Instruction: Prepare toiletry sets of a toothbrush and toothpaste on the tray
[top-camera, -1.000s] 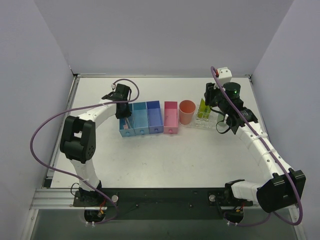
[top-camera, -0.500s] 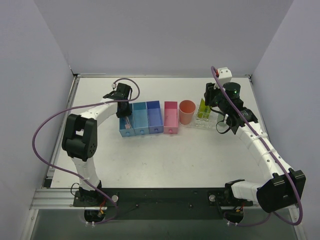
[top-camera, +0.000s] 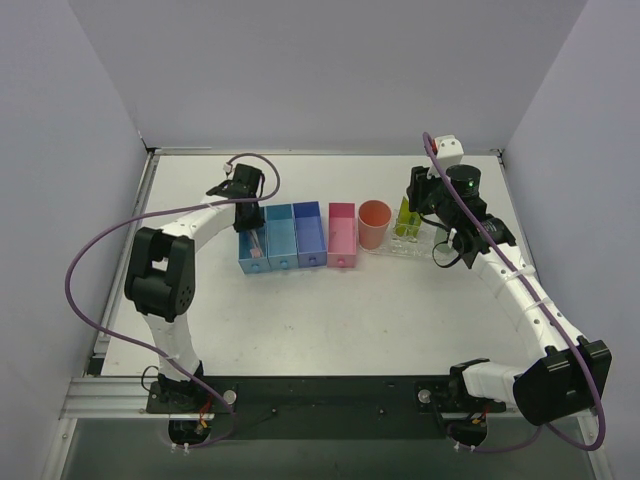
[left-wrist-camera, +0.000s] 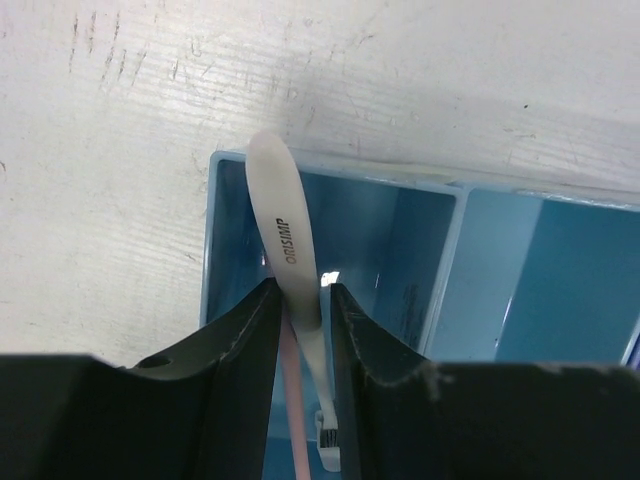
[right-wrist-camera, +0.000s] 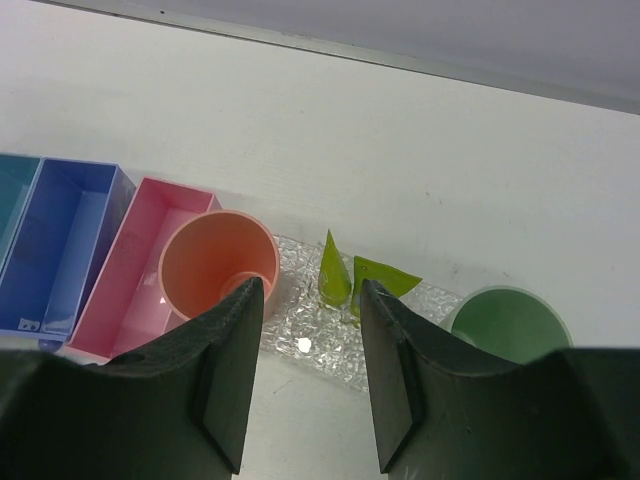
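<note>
My left gripper (left-wrist-camera: 303, 300) is closing on the white toothbrush (left-wrist-camera: 285, 225). The brush leans in the leftmost blue bin (left-wrist-camera: 212, 250), with the handle end over the bin's far rim and the bristle head low between my fingers. A pink stick lies beside it in the bin. In the top view the left gripper (top-camera: 247, 203) is at that bin's far end. Two lime-yellow toothpaste tubes (right-wrist-camera: 334, 272) stand on the clear bumpy tray (right-wrist-camera: 320, 340). My right gripper (right-wrist-camera: 312, 300) hovers open and empty above the tray; it also shows in the top view (top-camera: 420, 200).
An orange cup (right-wrist-camera: 218, 262) stands at the tray's left end and a green cup (right-wrist-camera: 507, 325) at its right end. A pink box (right-wrist-camera: 125, 275) and a row of blue bins (top-camera: 296, 238) stand to the left of the cups. The walls are close at the back, left and right.
My left gripper has shifted slightly towards the far side, and the white toothbrush now shows tilted in the leftmost bin. My right arm has not moved.
</note>
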